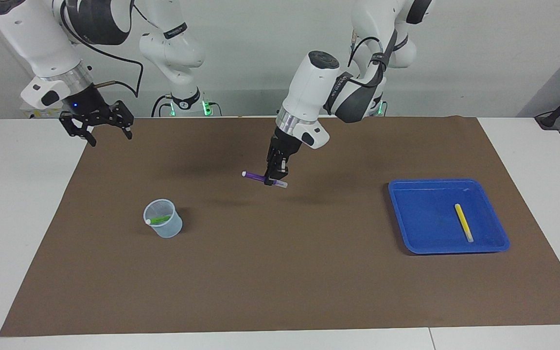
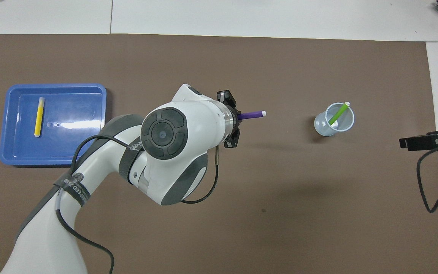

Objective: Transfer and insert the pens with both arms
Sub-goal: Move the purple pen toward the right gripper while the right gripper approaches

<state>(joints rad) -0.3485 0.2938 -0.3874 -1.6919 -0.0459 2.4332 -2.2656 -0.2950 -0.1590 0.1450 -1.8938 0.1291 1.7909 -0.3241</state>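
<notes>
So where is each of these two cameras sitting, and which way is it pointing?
Facing view: high across the table, looking back at the robots; shows both arms, the left gripper holding the purple pen over the brown mat, the right gripper waiting open.
Overhead view: above the robots' end, looking steeply down; shows the left arm, only a tip of the right gripper.
Both share the cup with the green pen and the blue tray with the yellow pen.
</notes>
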